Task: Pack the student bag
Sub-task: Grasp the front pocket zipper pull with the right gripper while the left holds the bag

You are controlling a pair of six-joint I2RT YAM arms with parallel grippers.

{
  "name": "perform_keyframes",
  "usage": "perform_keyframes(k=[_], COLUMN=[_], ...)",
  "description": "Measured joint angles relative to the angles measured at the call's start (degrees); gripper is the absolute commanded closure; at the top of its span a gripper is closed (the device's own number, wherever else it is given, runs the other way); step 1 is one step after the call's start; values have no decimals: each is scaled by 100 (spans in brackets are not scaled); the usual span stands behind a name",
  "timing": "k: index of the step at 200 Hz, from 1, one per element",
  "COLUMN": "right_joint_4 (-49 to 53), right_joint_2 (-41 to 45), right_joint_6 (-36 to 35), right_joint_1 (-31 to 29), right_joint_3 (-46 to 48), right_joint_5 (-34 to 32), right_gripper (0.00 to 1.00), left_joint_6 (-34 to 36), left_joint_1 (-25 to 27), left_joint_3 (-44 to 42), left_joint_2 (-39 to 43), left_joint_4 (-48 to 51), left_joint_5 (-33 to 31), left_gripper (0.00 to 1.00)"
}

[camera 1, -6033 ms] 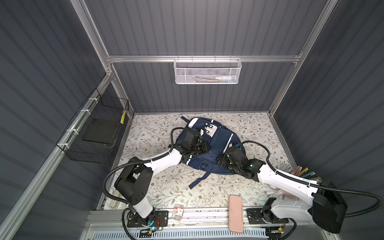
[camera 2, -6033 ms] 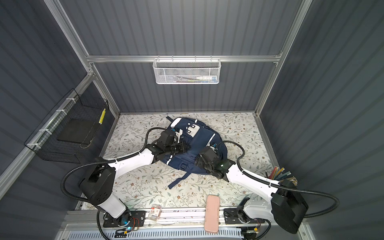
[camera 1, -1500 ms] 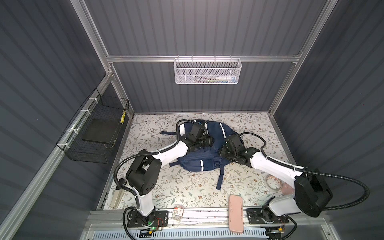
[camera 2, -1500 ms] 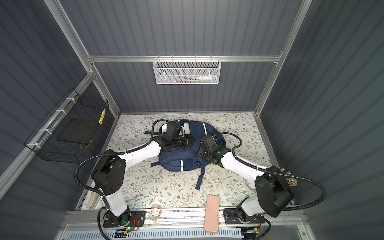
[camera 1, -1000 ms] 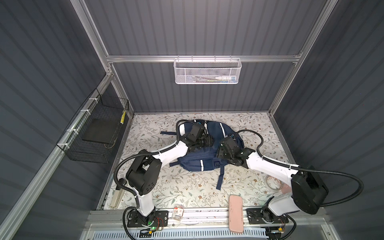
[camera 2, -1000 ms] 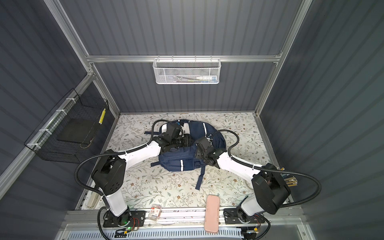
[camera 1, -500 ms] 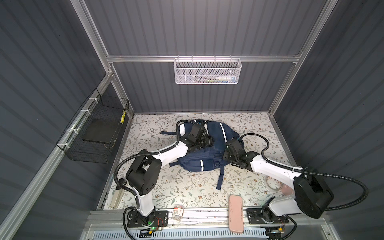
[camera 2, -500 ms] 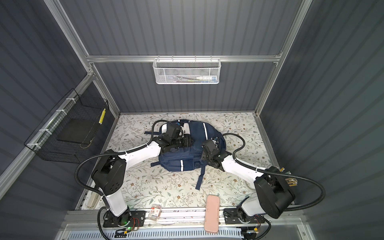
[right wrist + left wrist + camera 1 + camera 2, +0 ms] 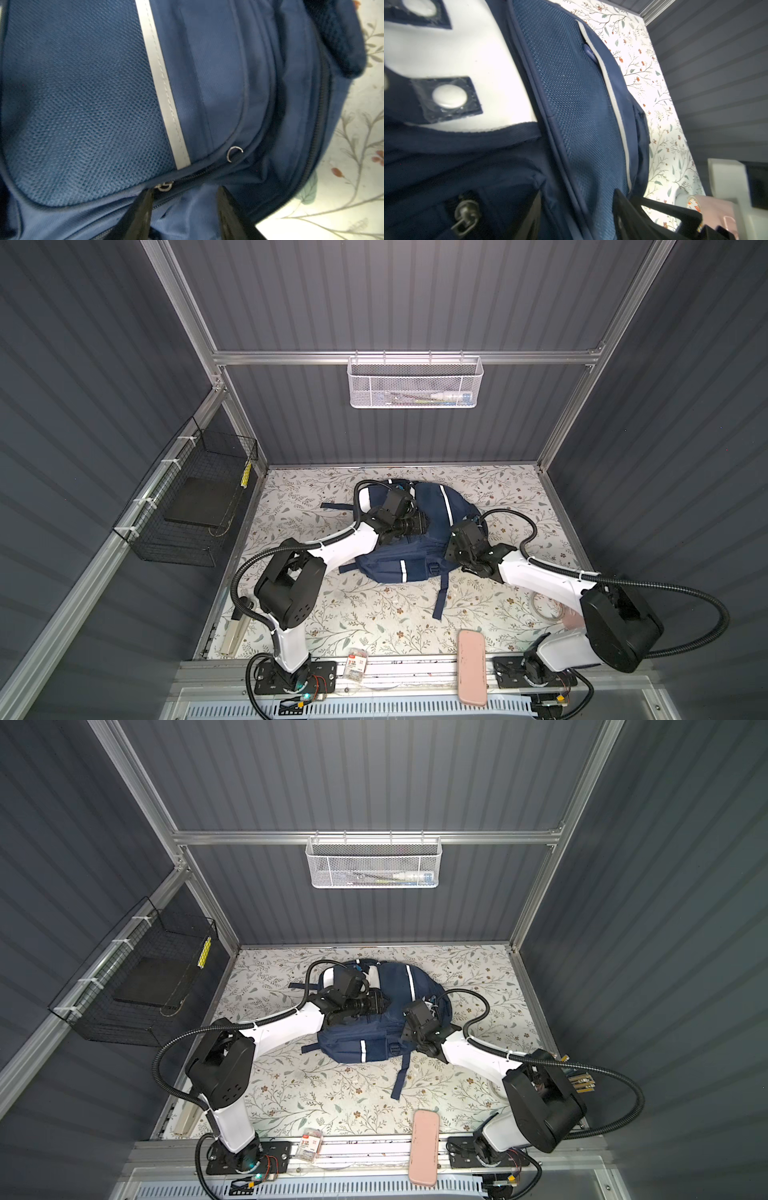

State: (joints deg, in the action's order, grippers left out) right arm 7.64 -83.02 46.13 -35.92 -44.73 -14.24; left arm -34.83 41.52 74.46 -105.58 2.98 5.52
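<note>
Right wrist view | right tool [image 9: 185, 191] released, jaws apart at student bag [image 9: 83, 104] zip pull [image 9: 164, 186], likely to unzip | left tool [image 9: 577, 192] seemingly steadying it, grip unclear

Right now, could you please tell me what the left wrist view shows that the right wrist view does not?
Only the left wrist view shows the student bag's white patch with its snap buttons, a dark zip pull and a pink item. Only the right wrist view shows a small open metal ring and a silver zip slider. Both show the blue mesh panel, a white reflective stripe and the floral table cover.
</note>
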Motion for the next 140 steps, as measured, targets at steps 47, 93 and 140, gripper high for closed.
perform_keyframes(k=[47, 93, 140], right_joint_4=[-391, -428, -195], right_joint_2=[111, 334, -133], right_joint_6=[-46, 9, -11], right_joint_1=[-302, -177, 216], right_joint_3=[-87, 31, -136], right_joint_5=[55, 76, 15], right_gripper=[48, 43, 41], left_joint_6=[267, 267, 85], left_joint_1=[50, 109, 129], left_joint_3=[433, 551, 501], left_joint_2=[-264, -330, -330], left_joint_4=[433, 435, 313], left_joint_5=[-177, -205, 11], left_gripper=[74, 88, 88])
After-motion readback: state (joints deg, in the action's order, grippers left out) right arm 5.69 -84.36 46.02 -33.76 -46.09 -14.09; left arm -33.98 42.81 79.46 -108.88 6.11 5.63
